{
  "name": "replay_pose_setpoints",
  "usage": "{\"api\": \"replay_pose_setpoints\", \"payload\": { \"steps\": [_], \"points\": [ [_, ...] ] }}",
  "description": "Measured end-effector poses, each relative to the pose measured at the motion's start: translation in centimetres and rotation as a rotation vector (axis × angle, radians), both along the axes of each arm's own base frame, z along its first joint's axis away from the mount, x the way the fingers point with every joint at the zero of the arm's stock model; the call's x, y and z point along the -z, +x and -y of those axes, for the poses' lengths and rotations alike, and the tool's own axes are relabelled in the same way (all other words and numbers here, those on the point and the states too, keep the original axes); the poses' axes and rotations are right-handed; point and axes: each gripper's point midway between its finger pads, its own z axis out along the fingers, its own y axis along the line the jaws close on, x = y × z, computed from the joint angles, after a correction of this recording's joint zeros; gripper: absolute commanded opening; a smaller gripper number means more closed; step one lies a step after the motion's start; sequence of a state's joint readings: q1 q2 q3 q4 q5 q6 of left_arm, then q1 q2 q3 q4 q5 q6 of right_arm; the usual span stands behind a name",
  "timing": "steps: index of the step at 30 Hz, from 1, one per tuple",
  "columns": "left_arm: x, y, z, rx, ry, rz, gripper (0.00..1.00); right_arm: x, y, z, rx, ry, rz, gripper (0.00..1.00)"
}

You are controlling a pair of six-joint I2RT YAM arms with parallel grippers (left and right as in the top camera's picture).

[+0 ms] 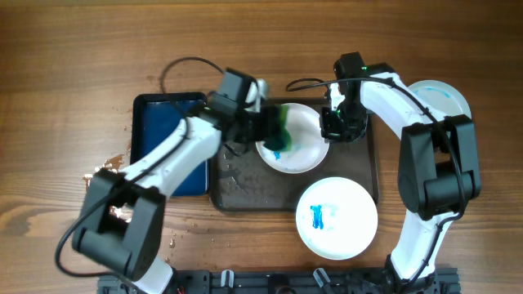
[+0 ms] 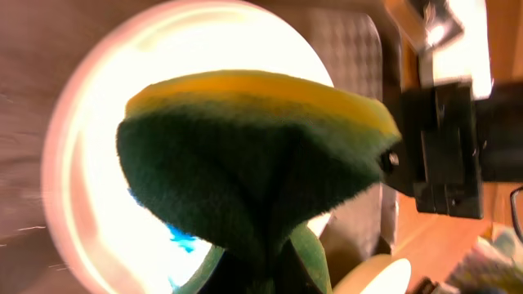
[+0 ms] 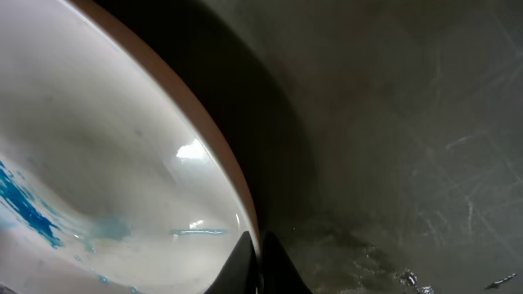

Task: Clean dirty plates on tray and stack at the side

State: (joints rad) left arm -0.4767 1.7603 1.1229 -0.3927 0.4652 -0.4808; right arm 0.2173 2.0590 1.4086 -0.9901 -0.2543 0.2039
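From overhead: centre plate sits on the grey tray. The left gripper pinches a green-yellow sponge above it, and the right gripper is at its right rim. Near plate, blue smear, overlaps the tray's near-right corner. Far-right plate lies off the tray, blue tray left.
Left wrist: sponge covers mid-plate, blue showing under its edge.
Right wrist only: jaws narrow, clamped on the rim; tray floor scratched.
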Motion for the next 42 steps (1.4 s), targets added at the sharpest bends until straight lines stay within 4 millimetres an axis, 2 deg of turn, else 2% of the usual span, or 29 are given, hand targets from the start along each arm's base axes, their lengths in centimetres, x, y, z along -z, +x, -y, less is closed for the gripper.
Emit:
{"api": "replay_pose_setpoints", "payload": {
  "steps": [4, 7, 9, 11, 12, 15, 16, 17, 19, 21, 24, 27, 29, 31, 34, 38, 41, 42],
  "points": [
    [2.5, -1.6, 4.9, 0.080, -0.079, -0.054, 0.04, 0.0, -0.1, -0.1, 0.001, 0.008, -0.006, 0.04],
    [5.6, -2.2, 6.2, 0.076, -0.109, -0.145, 0.04, -0.1, -0.4, -0.2, 0.006, 0.011, -0.019, 0.04],
    [6.4, -2.0, 6.5, 0.071, -0.147, -0.182, 0.04, 0.0, -0.4, -0.2, 0.009, 0.011, -0.021, 0.05],
    [7.0, -2.0, 5.6, 0.027, -0.151, -0.260, 0.04, 0.0, -0.4, -0.2, 0.016, 0.009, -0.024, 0.04],
    [7.4, -2.3, 4.5, -0.017, -0.122, -0.325, 0.04, 0.0, -0.5, -0.2, 0.020, 0.013, -0.027, 0.04],
    [8.1, -2.2, -0.5, -0.186, -0.024, -0.493, 0.04, -0.1, -0.6, -0.5, 0.024, 0.022, -0.031, 0.04],
    [7.9, -1.8, -3.2, -0.260, 0.016, -0.531, 0.04, -0.1, -0.6, -0.6, 0.025, 0.025, -0.032, 0.04],
    [7.9, -1.1, -4.7, -0.302, 0.017, -0.536, 0.04, -0.3, -0.6, -1.3, 0.027, 0.062, -0.036, 0.04],
    [7.9, -0.7, -6.0, -0.329, 0.019, -0.541, 0.04, -0.4, -0.8, -2.3, 0.012, 0.086, -0.038, 0.04],
    [7.9, -0.7, -6.0, -0.324, 0.026, -0.532, 0.04, -0.4, -0.8, -2.4, 0.013, 0.090, -0.039, 0.04],
    [7.8, -0.4, -4.7, -0.255, 0.015, -0.461, 0.04, -0.3, -0.8, -2.0, 0.015, 0.075, -0.037, 0.04],
    [7.4, -0.1, 0.1, -0.088, -0.054, -0.311, 0.04, -0.1, -0.6, -0.2, 0.042, 0.026, -0.040, 0.04],
    [7.3, -0.6, 2.5, -0.022, -0.076, -0.264, 0.04, -0.1, -0.6, 0.2, 0.049, 0.014, -0.043, 0.04],
    [7.0, -2.0, 5.5, 0.064, -0.104, -0.227, 0.04, -0.1, -0.7, 0.2, 0.048, 0.011, -0.047, 0.04],
    [6.8, -2.5, 7.1, 0.112, -0.145, -0.201, 0.04, -0.1, -0.8, 0.4, 0.048, 0.003, -0.052, 0.05],
    [7.0, -1.6, 6.1, 0.072, -0.137, -0.199, 0.04, -0.1, -1.0, 0.3, 0.047, 0.003, -0.057, 0.04],
    [7.8, 0.5, 2.5, -0.030, -0.097, -0.220, 0.04, -0.2, -1.3, -0.1, 0.038, 0.012, -0.067, 0.04],
    [7.7, 1.8, 0.6, -0.067, -0.080, -0.205, 0.04, -0.2, -1.3, -0.2, 0.038, 0.013, -0.069, 0.05]
  ]
}}
